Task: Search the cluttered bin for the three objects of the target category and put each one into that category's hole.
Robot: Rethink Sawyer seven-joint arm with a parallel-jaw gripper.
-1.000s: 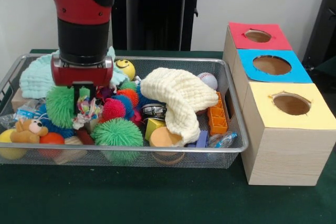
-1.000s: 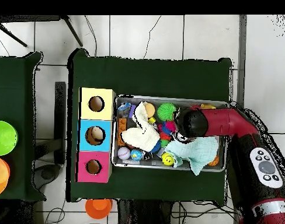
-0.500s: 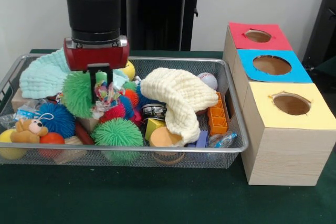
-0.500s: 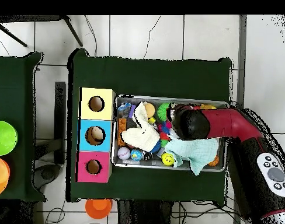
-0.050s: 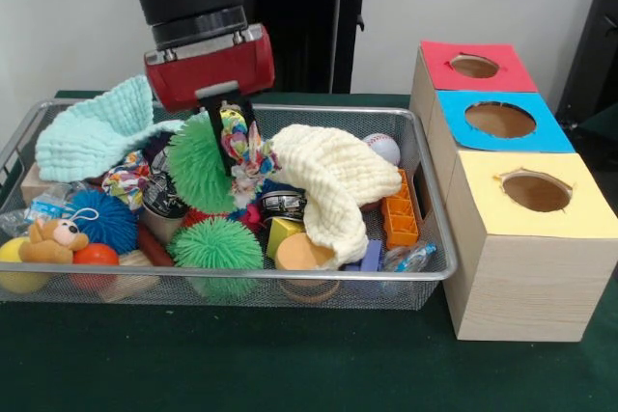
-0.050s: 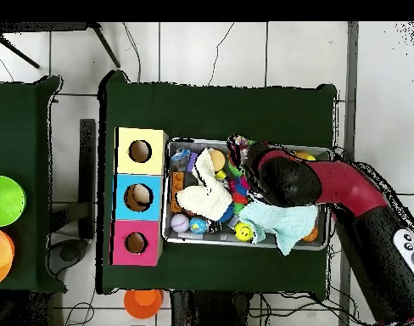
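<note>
Fingers [image 5: 235,137] clamped on a rope toy [image 5: 246,151], green ball [image 5: 200,163] stuck alongside, both lifted over the bin [image 5: 425,202]. Progress, my read: nothing visibly in the holes; first pick only. Left: carry to boxes [image 5: 502,171], drop, two more. Toy hangs between and just below the fingers.

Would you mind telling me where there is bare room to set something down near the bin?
The green table is bare in front of the wire bin and of the three boxes. The bin itself is crowded edge to edge with balls, cloths and toys, with the gripper above them.
</note>
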